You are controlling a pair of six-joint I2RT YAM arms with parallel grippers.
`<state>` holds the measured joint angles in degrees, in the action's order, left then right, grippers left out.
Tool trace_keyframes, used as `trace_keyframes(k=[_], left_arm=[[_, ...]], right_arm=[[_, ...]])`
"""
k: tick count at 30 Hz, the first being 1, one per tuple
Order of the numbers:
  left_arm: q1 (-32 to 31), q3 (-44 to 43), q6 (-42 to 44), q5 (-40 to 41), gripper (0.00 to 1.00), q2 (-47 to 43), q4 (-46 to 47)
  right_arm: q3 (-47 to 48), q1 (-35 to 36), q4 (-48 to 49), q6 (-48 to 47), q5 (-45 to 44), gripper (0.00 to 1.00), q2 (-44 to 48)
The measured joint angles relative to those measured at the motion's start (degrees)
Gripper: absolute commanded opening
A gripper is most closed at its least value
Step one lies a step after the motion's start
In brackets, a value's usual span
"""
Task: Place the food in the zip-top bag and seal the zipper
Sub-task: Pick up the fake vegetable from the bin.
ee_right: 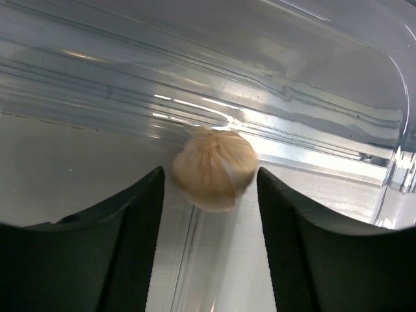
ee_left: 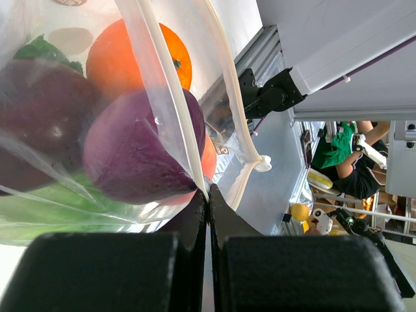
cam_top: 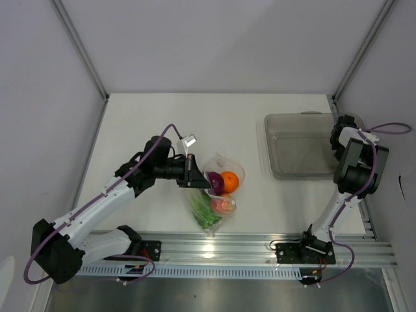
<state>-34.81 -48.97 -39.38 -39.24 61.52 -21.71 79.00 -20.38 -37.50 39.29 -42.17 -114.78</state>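
Left pincer (cam_top: 195, 174): pressed together on the rim of the zip-top bag (cam_top: 218, 188). In the left wrist view the two black fingers (ee_left: 188, 221) meet with the clear film caught between their tips.

Zip-top bag, position: lies on the white bench (cam_top: 149, 123) near the middle, just right of the left pincer. Its mouth faces the pincer and its body trails toward the rail at the near edge.

Zipper (ee_left: 170, 97): pale strip running up from the pinch point. A second strip (ee_left: 227, 84) stands apart from it to the right, so the mouth is unsealed there.

Bag contents: orange (cam_top: 230, 181) and dark purple fruit (cam_top: 215, 182) side by side at the far end. A reddish-peach fruit (cam_top: 223, 205) and the green leafy cabbage (cam_top: 205, 211) sit nearer the rail. All are inside the film.

Left wrist close-up: purple fruit (ee_left: 130, 156) presses against the plastic just above the fingers, with the orange (ee_left: 110, 58) behind it.

Right pincer (ee_right: 209, 175): spread, one finger on either side of the small beige piece (ee_right: 213, 170). A gap shows on the left side. On the right side contact is possibly made, but the view is too tight to tell.

Small beige piece, position: on the floor of the clear tray (ee_right: 292, 97), near one wall.

Tray (cam_top: 292, 140): on the bench to the right, well apart from the bag, with the right arm over its right edge.
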Motion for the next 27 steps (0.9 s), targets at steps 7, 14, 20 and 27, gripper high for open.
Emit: trace_keyframes(k=[7,14,20,27], left_arm=[[0.0,0.0,0.0,0.0,0.01,0.0,0.0],[0.0,0.0,0.0,0.0,0.01,0.0,-0.04],[0.0,0.0,0.0,0.0,0.0,0.0,-0.04],[0.0,0.0,0.0,0.0,0.01,0.0,-0.04]], right_arm=[[0.0,0.0,-0.02,-0.04,0.0,0.49,0.0],[0.0,0.2,-0.04,-0.15,-0.15,0.41,0.02],[0.0,1.22,-0.44,-0.52,-0.52,0.39,0.57],[1.03,4.04,-1.66,-0.85,-1.88,0.39,3.08]])
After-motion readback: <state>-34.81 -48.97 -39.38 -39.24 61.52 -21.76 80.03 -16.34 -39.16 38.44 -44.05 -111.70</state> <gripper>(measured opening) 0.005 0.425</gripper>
